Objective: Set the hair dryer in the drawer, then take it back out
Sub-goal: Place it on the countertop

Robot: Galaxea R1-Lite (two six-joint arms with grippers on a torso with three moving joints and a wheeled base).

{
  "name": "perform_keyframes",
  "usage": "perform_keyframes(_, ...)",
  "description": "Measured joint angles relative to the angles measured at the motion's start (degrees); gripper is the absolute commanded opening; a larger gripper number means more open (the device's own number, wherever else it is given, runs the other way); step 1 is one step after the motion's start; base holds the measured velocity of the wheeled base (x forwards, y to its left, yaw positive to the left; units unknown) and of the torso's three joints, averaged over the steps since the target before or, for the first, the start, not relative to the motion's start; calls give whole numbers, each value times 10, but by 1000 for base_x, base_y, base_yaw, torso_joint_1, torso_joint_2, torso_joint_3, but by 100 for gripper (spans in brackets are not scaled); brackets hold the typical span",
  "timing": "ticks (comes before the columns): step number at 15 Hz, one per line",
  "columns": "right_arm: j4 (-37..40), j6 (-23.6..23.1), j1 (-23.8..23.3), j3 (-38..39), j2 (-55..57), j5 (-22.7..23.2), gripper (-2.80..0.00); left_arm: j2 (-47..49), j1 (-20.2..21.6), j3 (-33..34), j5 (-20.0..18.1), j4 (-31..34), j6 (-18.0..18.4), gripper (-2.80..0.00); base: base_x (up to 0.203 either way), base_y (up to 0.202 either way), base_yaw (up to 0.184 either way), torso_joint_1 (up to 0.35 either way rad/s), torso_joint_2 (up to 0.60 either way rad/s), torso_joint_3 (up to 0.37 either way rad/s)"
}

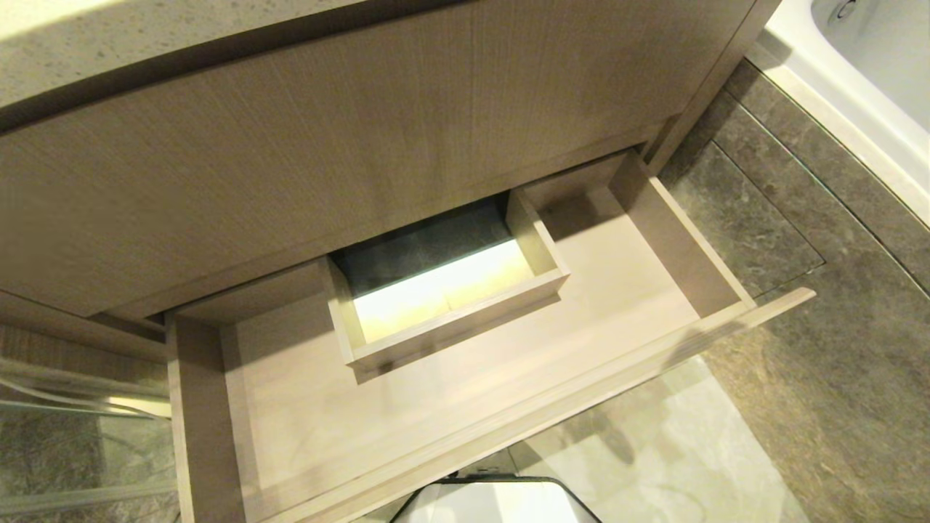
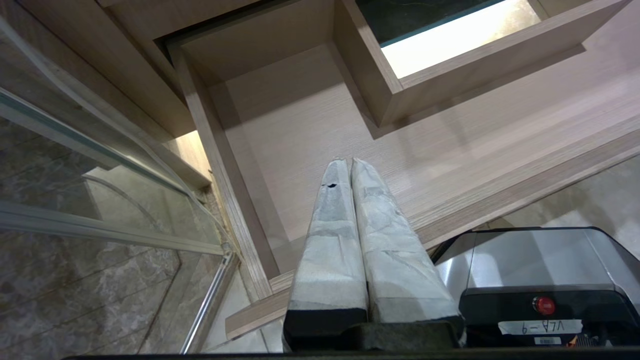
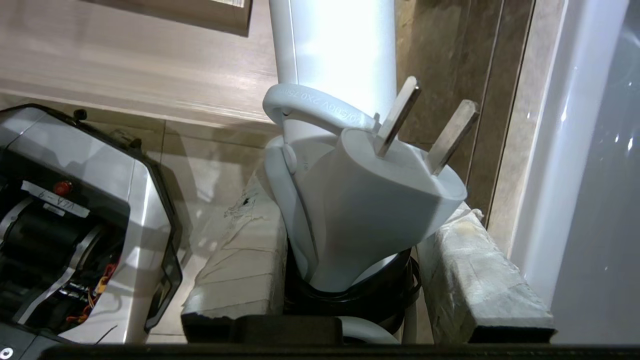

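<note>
Between my right gripper's (image 3: 350, 250) fingers (image 3: 240, 260) sits the hair dryer (image 3: 335, 55), clamped half-wide, plug (image 3: 380, 200) up; left gripper (image 2: 350, 165) pressed shut, empty, above the drawer (image 2: 310, 130)

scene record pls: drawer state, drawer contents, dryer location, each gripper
drawer: drawer pulled open under the vanity
contents: no loose items seen; only the boxed cut-out
dryer: hair dryer outside the drawer, clamped in the right gripper, plug and cord bundled against it
left gripper: left gripper shut, empty, above the drawer's left end
right gripper location: outside the head view
</note>
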Motion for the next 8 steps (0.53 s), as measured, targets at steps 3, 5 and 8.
perform_keyframes(3, -22, 4, 0, 4, 1, 0, -280, 0, 0, 0, 0, 0, 0, -280, 0, 0, 0, 0, 0, 0)
perform_keyframes(5, -34, 8, 0, 11, 0, -1, -280, 0, 0, 0, 0, 0, 0, -280, -5, -3, 92, 0, 4, 2)
perform_keyframes(8, -36, 8, 0, 16, 0, 0, -280, 0, 0, 0, 0, 0, 0, -280, -2, -7, 167, 0, 1, 1)
